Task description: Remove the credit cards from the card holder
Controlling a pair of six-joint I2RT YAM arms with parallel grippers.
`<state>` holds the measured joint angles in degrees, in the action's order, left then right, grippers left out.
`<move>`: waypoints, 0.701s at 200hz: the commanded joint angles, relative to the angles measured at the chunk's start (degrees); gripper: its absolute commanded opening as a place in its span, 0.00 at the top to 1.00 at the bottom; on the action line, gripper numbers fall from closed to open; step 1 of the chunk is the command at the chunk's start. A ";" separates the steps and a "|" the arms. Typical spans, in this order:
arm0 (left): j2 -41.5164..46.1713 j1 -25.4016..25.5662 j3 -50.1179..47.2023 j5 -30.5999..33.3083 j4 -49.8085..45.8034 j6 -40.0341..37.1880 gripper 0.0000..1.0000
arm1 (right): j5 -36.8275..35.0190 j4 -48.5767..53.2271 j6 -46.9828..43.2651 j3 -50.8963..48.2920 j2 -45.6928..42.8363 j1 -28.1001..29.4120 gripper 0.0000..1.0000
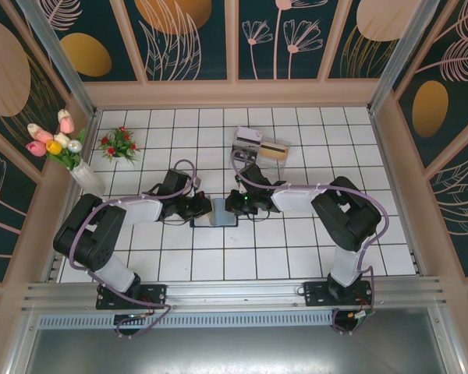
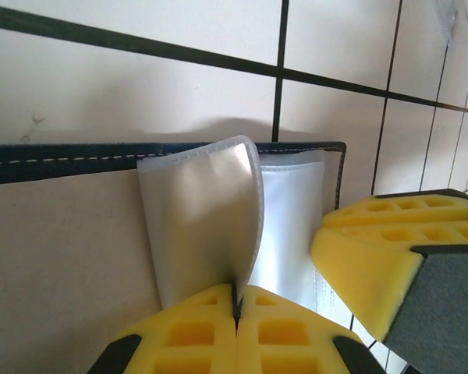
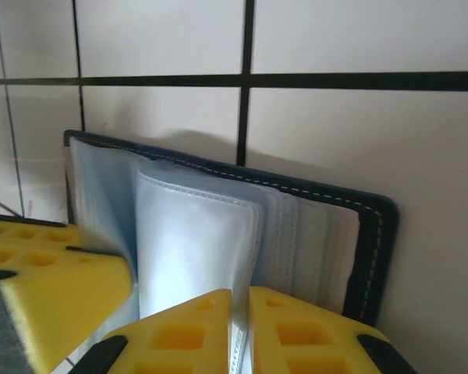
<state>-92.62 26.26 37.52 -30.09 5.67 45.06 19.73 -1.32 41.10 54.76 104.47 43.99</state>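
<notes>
Widest of all, a white tiled table [image 1: 296, 249], walled in by patterned panels. From its near edge, a left arm [image 1: 101, 234] and a right arm [image 1: 343, 210], both black and white, bent inward toward the table's middle.

Near the left edge, a white vase of tulips [image 1: 84, 178]; just beyond it, toward the far left corner, a small bunch of red flowers [image 1: 118, 145].

Toward the far edge, about mid-width, a clear plastic tray [image 1: 248, 140] with a tan card [image 1: 274, 148] at its right end; whether inside it or resting across its rim, cannot tell.

At the table's middle, between both arms, the card holder [image 1: 218, 212]: dark navy, lying open and flat, pale stitching along its edge [image 2: 62, 160], beige lining and a stack of clear sleeves inside [image 3: 370, 234]. Whether any sleeve has a card in it, cannot tell.

Left pincer [image 1: 199, 209] at the holder's left side, yellow pads fully together [image 2: 236, 312], pinching one clear sleeve [image 2: 203, 226] and lifting it into a curl. Right pincer [image 1: 235, 204] at the holder's right side, narrow [image 3: 238, 327], another clear sleeve's edge caught between its pads [image 3: 296, 327]. Both pincers just beside each other, apart.
</notes>
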 commanded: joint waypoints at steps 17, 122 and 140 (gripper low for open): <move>2.08 0.37 0.67 2.86 -3.70 -1.91 1.00 | 4.15 -3.22 0.42 -0.80 -1.84 0.71 0.84; 5.99 0.37 2.72 8.27 -11.06 -4.66 0.84 | 4.85 -7.64 1.65 -1.31 -3.22 0.66 0.84; 8.23 0.44 3.90 11.17 -14.18 -5.47 0.75 | 2.09 -6.34 0.89 -1.51 -6.21 0.57 0.80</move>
<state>-87.83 26.28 39.05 -23.38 -3.03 41.32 25.12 -8.27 42.54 53.78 103.55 44.01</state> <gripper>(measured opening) 0.203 0.181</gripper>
